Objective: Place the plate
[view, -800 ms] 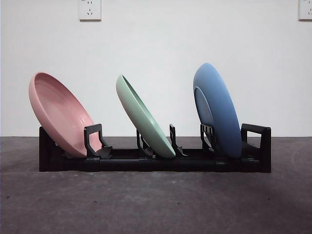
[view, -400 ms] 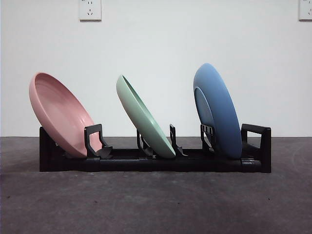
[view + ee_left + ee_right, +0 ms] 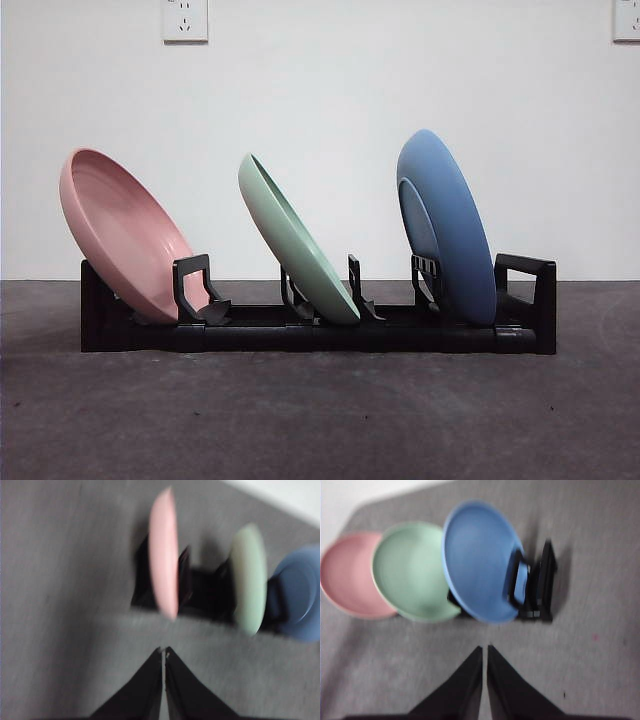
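Three round, shallow plates stand on edge in a low black plastic dish rack (image 3: 300,335) on the table, each in its own slot and apart from the others. The pink plate (image 3: 120,232) sits at one end, tilted well over with its hollow face turned upward. The pale green plate (image 3: 295,240) holds the middle slot, leaning the same way. The blue plate (image 3: 448,225) stands steeper, nearly upright, in the slot beside the rack's far end post, with its raised foot ring showing on the near side.

No brand, label or writing can be read on the plates or the rack.

The left gripper (image 3: 164,652) hangs above the bare table in front of the rack, nearest the pink plate, its two black jaws pressed together and holding nothing. The right gripper (image 3: 484,649) hangs over the table before the blue plate's end, jaws likewise closed together and empty. Both wrist views are blurred.

The table (image 3: 320,420) is a dark grey, matte, slightly speckled surface. Behind it rises a plain white wall (image 3: 320,100) with two white power sockets (image 3: 184,19) high up, one near each upper corner.
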### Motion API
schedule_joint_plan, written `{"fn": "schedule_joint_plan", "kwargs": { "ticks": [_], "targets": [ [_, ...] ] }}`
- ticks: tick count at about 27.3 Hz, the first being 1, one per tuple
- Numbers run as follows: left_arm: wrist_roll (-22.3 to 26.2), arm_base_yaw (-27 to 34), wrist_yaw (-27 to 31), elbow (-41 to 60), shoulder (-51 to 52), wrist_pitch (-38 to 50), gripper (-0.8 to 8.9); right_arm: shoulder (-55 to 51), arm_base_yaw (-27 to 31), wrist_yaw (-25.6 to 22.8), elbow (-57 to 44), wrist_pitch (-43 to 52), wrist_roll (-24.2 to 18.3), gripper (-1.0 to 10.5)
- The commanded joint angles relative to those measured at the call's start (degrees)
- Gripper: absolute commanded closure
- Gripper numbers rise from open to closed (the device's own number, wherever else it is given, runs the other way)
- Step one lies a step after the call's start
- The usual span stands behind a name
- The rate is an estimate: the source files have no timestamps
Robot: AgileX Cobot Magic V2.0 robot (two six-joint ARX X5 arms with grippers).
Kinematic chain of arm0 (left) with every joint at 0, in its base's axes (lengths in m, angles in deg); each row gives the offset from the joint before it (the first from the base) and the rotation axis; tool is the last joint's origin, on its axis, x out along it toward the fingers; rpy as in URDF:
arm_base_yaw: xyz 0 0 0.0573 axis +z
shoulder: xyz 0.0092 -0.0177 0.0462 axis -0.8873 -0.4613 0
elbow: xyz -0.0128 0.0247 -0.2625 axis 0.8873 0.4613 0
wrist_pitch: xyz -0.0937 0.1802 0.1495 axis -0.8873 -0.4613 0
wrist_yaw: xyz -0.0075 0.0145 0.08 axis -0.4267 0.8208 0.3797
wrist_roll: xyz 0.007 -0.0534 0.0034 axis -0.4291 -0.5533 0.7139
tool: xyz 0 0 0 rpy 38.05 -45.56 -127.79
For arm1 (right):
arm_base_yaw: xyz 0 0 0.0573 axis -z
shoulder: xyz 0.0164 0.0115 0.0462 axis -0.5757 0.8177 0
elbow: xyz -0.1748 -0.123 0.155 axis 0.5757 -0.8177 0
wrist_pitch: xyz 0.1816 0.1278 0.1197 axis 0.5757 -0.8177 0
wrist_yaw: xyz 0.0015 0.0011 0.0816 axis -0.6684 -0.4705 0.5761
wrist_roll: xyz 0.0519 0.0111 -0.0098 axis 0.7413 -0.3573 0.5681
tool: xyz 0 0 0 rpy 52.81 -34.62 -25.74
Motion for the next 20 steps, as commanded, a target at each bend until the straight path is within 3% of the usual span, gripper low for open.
{"fn": "schedule_joint_plan", "kwargs": {
  "ticks": [1,2,4,5,11,20],
  "targets": [
    [3.21,-0.26,-0.35,-2.89,-3.19,-2.14,7.99,3.06,-1.2,0.2,1.77,-1.29,-3.08,8.9],
    [3.32,-0.37,-0.35,-3.28,-4.0,-2.49,7.71,3.93,-1.73,0.2,1.81,-1.33,-3.45,8.2],
    [3.32,-0.44,-0.33,-3.52,-5.25,-2.4,6.22,5.75,-2.99,0.17,1.79,-1.31,-4.79,6.1],
    [3.34,-0.42,-0.33,-3.52,-5.62,-2.36,5.56,6.32,-3.5,0.2,1.81,-1.25,-4.74,5.8],
    [3.32,-0.42,-0.33,-3.52,-5.73,-2.25,5.31,11.32,-7.28,0.31,3.8,-0.15,-1.79,5.9],
    [3.28,-0.42,-0.33,-3.52,-5.73,-2.21,5.32,36.87,-12.59,2.32,22.49,4.35,-1.7,6.4]
  ]
}}
